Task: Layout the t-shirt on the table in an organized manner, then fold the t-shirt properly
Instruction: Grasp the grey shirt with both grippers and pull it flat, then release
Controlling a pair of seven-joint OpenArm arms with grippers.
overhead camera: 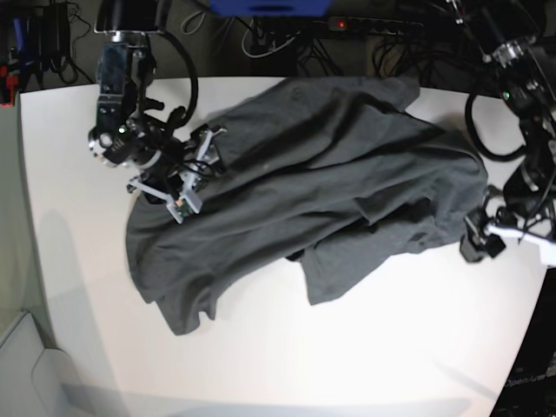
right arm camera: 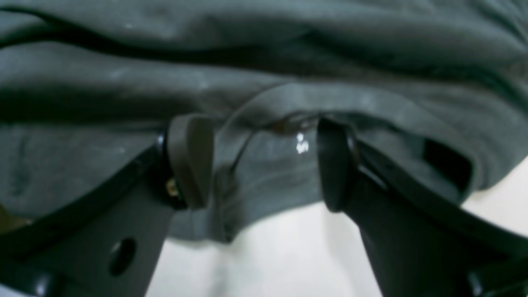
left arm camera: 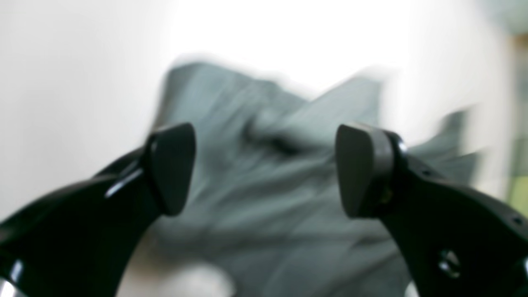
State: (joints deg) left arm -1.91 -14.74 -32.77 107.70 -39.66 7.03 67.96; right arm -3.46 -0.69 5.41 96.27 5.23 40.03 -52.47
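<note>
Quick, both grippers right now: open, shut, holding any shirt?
Left gripper: open, nothing between its pads, t-shirt lies beyond it.
Right gripper: open, pads above the shirt's edge, not clamped.

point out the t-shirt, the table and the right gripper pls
t-shirt [overhead camera: 330,165], base view, middle of the crumpled body.
table [overhead camera: 287,365], base view, bare white top near the front edge.
right gripper [right arm camera: 264,161], right wrist view, gap between its open fingertips.

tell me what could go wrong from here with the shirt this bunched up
1. The shirt lies crumpled and overlapped, so the open right gripper, hovering above it, may pinch several layers.
2. The open left gripper holds nothing, so the cloth on its side may stay bunched.
</note>
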